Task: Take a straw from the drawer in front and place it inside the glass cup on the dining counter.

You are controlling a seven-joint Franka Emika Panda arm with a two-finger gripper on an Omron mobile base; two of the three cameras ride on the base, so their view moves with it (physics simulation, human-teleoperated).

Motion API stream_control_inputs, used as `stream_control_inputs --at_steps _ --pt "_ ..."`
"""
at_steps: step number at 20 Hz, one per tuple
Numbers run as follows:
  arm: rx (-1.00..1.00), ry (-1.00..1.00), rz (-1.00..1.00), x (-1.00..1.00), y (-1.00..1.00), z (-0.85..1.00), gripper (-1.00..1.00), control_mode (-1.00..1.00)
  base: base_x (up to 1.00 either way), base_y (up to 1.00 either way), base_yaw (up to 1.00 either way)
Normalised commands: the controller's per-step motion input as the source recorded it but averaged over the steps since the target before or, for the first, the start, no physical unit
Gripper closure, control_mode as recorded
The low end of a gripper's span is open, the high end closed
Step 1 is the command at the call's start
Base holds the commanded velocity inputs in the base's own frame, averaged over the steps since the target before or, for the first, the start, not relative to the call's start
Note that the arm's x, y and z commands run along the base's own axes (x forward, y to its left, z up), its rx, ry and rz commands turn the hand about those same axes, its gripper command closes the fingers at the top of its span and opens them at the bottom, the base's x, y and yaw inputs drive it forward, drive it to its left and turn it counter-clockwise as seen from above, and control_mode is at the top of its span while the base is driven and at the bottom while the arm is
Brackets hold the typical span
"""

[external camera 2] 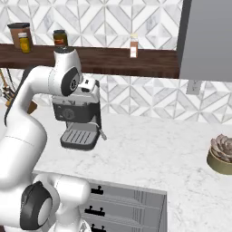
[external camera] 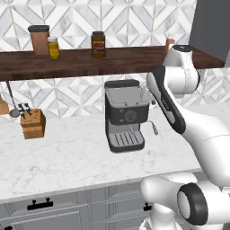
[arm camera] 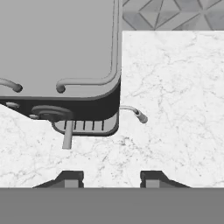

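Marble counter (arm camera: 175, 87) lies under the gripper (arm camera: 111, 178); fingers parted, empty, in front of the espresso machine (arm camera: 57, 48).

Bright, even rendered light, soft shadows, slightly coarse detail

We see a counter top (external camera: 67, 157) of white marble with fine grey veins, smooth and softly matt. The coffee machine (external camera: 124, 116) looks like brushed grey metal over matt black plastic, its drip grille (external camera 2: 78, 136) ribbed. The shelf (external camera: 81, 63) is dark, grained wood, the knife block (external camera: 33, 123) lighter wood. The wall tiles (external camera 2: 136, 102) are marbled and faceted. The cabinet fronts (external camera 2: 122, 204) are flat matt grey with black bar handles (external camera: 40, 205). The jars (external camera: 98, 44) look like glass.
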Motion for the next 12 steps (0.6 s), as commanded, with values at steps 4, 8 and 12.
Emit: stream_control_inputs --at_steps 4,8,12 --pt "0.0 0.0 0.0 0.0 0.0 0.0 -1.0 1.0 -0.09 0.0 0.0" --pt "0.0 0.0 0.0 0.0 0.0 0.0 -1.0 1.0 -0.64 0.17 -0.03" --pt "0.0 0.0 0.0 0.0 0.0 0.0 -1.0 1.0 -0.49 0.44 -0.22"
